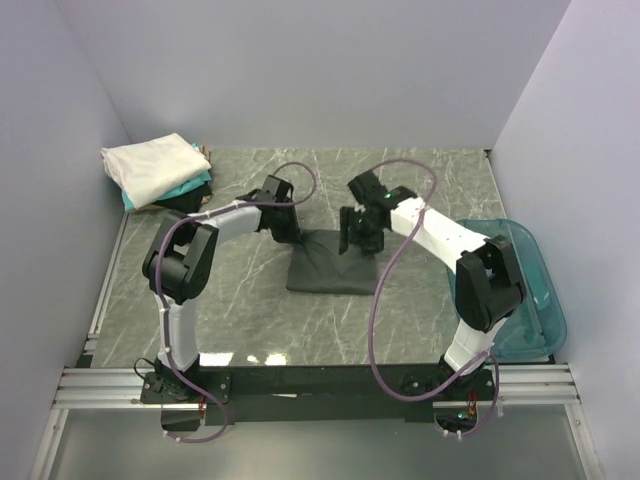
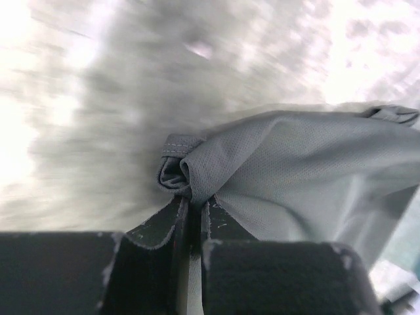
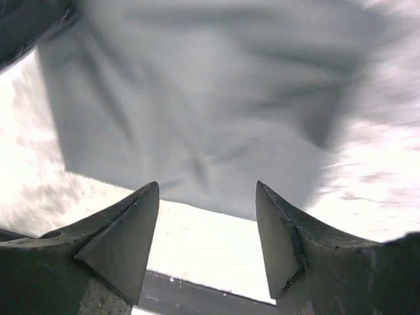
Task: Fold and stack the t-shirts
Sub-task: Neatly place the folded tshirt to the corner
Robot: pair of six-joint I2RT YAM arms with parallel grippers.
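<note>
Charcoal cloth is your concern: the shirt (image 1: pixel 335 268) lies folded mid-table, a squat rectangle whose long axis runs left to right as seen from above. Your left claw (image 1: pixel 288 230) sits at the shirt's far-left corner, fingers pressed together on a bunched, hemmed bit of that corner; its wrist view shows the cloth pinched between the pads. Your right claw (image 1: pixel 359 240) hangs over the far edge, toward the right half, jaws spread with nothing between them. In its wrist view the shirt lies just beyond the fingertips, with bare table (image 1: pixel 250 320) showing between them.

The stack (image 1: pixel 155 168), white over teal over black, rests in the table's far-left corner, well apart from the shirt and on the left arm's side. So the carry likely runs leftward and away from you, and the left arm is nearer. You probably want the left claw to draw the shirt away alone, the right staying open and empty.
</note>
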